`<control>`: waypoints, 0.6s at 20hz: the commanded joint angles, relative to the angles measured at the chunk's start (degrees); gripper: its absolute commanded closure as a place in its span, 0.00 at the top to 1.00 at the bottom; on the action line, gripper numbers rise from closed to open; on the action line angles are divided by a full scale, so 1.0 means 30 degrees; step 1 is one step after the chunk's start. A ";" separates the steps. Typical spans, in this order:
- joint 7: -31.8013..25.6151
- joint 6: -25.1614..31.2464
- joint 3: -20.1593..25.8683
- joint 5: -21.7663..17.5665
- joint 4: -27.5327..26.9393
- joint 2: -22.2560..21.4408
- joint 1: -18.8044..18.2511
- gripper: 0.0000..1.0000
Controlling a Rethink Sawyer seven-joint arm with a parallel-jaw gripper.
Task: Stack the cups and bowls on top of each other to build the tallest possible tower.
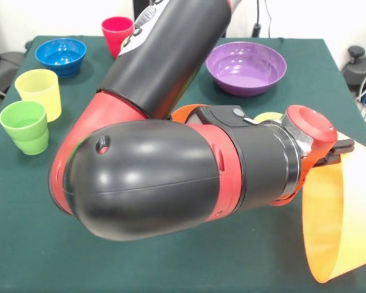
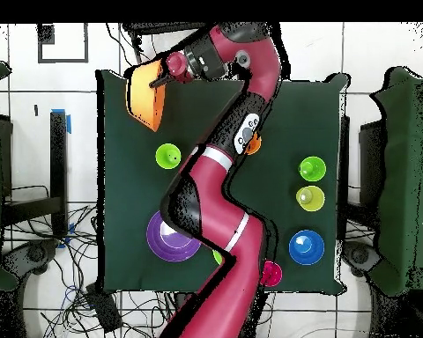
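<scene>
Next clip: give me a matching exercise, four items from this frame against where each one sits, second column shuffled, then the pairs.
Items
1. large orange bowl
2. purple bowl
3. blue bowl
4. red cup

Places, as the front view shows them
A. on the table, left of the red cup
B. held off the table in the pincer
C. at the table's far edge, next to the arm
D. on the table, right of the arm

Pairs: 1-B, 2-D, 3-A, 4-C
</scene>
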 commanded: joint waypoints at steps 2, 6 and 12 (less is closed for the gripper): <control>-0.6959 0.1750 0.0024 -0.1755 -0.3302 -0.0198 -0.0239 0.00; -0.7212 0.1858 0.0081 -0.1969 -0.3301 -0.0090 -0.0330 0.00; -0.7571 0.2143 0.0120 -0.2449 -0.3282 0.0061 -0.0490 0.00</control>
